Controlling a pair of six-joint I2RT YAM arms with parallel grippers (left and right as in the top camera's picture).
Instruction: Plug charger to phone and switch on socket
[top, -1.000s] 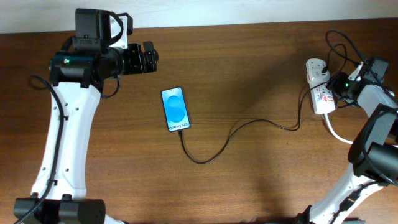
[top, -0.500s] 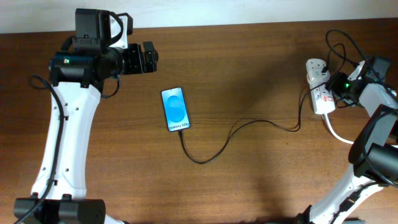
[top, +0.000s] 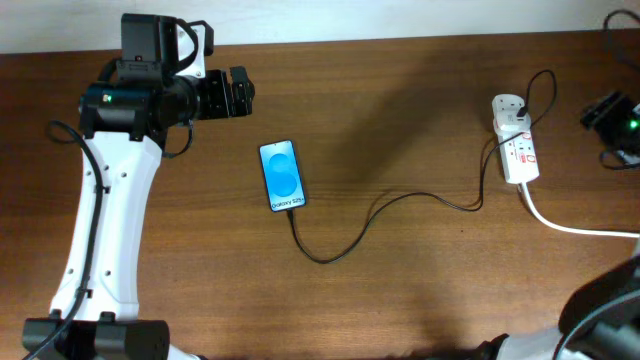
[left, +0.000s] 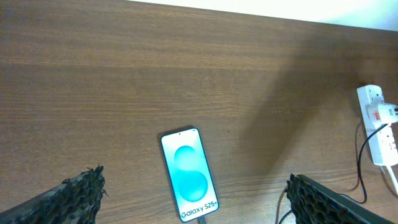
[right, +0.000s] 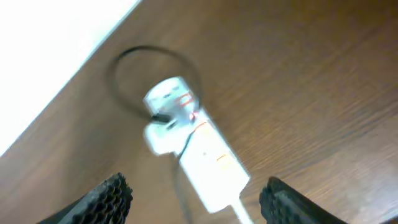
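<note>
The phone (top: 282, 175) lies flat mid-table with its blue screen lit; it also shows in the left wrist view (left: 189, 174). The charger (top: 380, 208), a thin black cable, runs from the phone's lower end to the socket (top: 515, 142), a white power strip at the right. The socket shows blurred in the right wrist view (right: 196, 149). My left gripper (top: 238, 92) is open and empty, up and left of the phone (left: 193, 202). My right gripper (top: 612, 112) is open and empty at the far right edge, right of the socket (right: 196, 202).
The socket's thick white cord (top: 575, 227) runs off to the right edge. The table's back edge meets a white wall (top: 400, 15). The left arm's white links (top: 100, 230) stand over the left side.
My right gripper has pulled away from the socket toward the right edge and upward. The left arm, phone and cable have not moved.
</note>
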